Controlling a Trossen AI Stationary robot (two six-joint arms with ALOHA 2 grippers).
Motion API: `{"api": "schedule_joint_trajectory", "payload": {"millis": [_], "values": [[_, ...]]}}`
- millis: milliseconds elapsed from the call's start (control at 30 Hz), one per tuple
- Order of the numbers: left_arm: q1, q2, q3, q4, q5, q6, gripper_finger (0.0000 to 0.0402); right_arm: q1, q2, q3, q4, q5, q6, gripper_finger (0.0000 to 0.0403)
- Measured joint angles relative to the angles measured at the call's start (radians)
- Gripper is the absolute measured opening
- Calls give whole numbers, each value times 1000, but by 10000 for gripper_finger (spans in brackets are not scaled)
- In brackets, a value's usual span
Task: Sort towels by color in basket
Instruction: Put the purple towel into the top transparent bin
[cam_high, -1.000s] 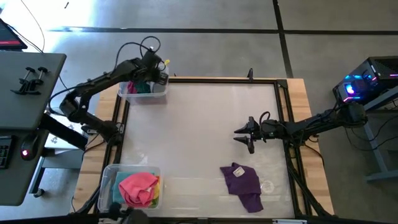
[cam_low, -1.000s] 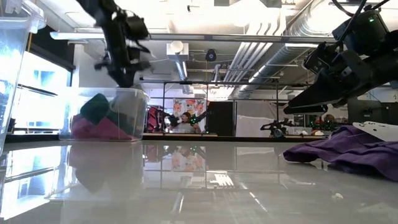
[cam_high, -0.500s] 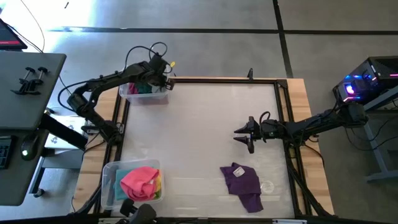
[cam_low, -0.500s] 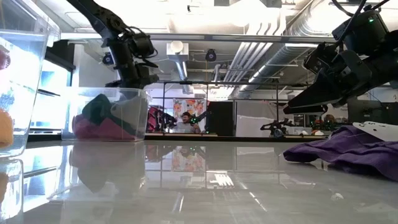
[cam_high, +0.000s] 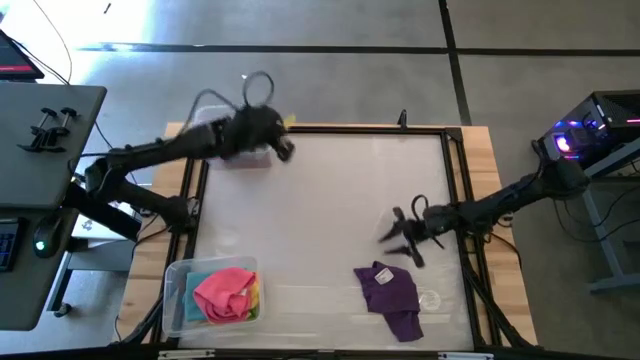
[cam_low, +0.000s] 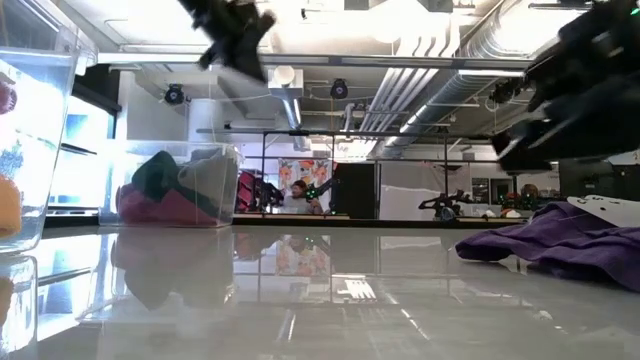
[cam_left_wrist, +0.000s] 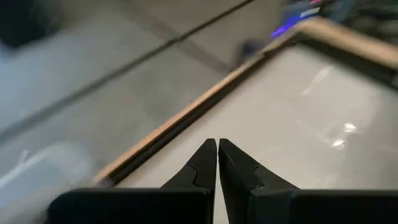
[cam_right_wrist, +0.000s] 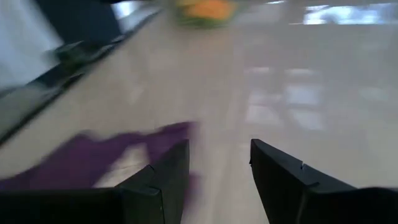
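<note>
Reaching for the last loose towel, the right pincer (cam_high: 403, 240) is hovering spread just beside the purple towel (cam_high: 392, 295) on the table (cam_high: 320, 200); next it needs lowering and pinching. Left pincer (cam_high: 283, 150), pressed together, is empty.

Left gripper (cam_high: 283, 150) blurred over the tabletop (cam_high: 320, 190) near the far-left bin (cam_high: 232, 158), right gripper (cam_high: 398, 240) just above the purple towel (cam_high: 392, 295) lying near the front edge, pink towel (cam_high: 224, 294) heaped in the front-left bin (cam_high: 176, 295).
</note>
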Motion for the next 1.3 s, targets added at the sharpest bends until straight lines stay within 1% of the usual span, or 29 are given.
{"api": "schedule_joint_trajectory", "payload": {"millis": [100,167,200,300,367,467,533,633,700,733,800,867,933,1033,1133,1233,1300], "values": [[-212,22,-29,191,-68,132,7,98,-1,36,-146,-25,15,163],[-337,61,-61,339,-112,215,7,156,0,58,-261,-26,82,158],[-395,87,-72,404,-134,248,7,185,0,64,-291,-26,121,154],[-527,172,-80,572,-205,300,7,269,1,66,-327,-18,211,142],[-589,238,-80,667,-229,310,7,315,3,65,-354,21,245,134],[-648,360,-79,788,-231,312,7,357,24,65,-392,110,274,126],[-666,451,-80,895,-231,321,7,366,52,65,-390,141,297,122],[-674,584,-80,1125,-231,343,7,366,107,65,-353,151,330,121],[-671,665,-80,1286,-221,365,7,367,149,66,-320,180,344,121],[-669,701,-80,1353,-210,384,7,366,169,67,-299,209,344,121],[-665,756,-80,1448,-173,434,7,363,206,67,-256,299,343,120],[-664,782,-80,1485,-137,486,7,354,237,67,-225,412,334,117],[-665,788,-80,1483,-108,523,7,332,259,67,-218,515,325,110],[-667,788,-80,1476,-104,548,9,265,279,66,-221,604,334,90],[-664,788,-71,1444,-86,569,21,172,292,66,-206,601,344,60],[-653,787,-44,1295,-69,571,43,78,302,65,-184,577,329,20],[-641,787,-26,1184,-78,529,62,18,302,64,-158,557,304,8]]}}
